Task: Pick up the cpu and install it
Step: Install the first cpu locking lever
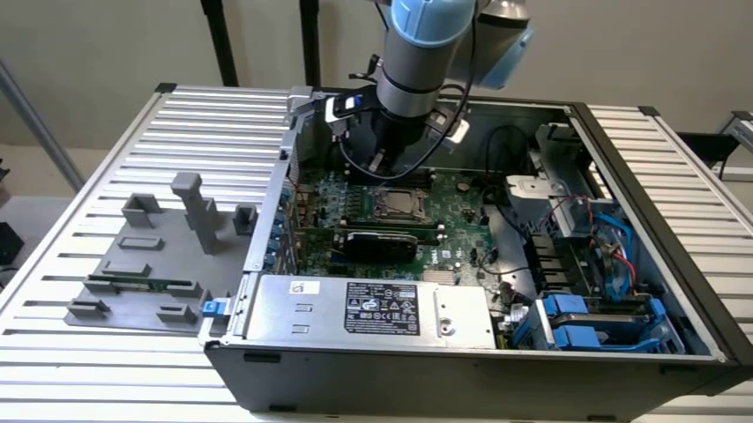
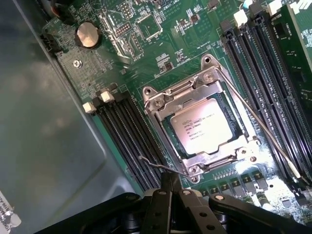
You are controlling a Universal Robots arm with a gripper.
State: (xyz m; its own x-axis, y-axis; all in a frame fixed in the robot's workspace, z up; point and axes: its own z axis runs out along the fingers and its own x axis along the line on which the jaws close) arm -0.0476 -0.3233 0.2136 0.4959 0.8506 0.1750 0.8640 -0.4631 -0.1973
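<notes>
Two labels, one white and one black, are carried by the silver box-shaped power supply [image 1: 453,308] at the near edge of the open dark-grey computer case [image 1: 471,374]; their print cannot be read. Beyond it the green motherboard [image 1: 453,211] is laid flat. The small square silver-topped cpu [image 2: 202,126] is seated inside the square metal socket frame [image 2: 156,105] and is enclosed by it on all four sides. Several lines of dark print are carried on its top, too small to be read. Black memory slots [image 2: 129,131] are ranged close on either side of the frame. Just above the socket, the black gripper [image 2: 170,187] is held with its fingers pressed together on nothing. Clear space is left between fingertips and chip.
</notes>
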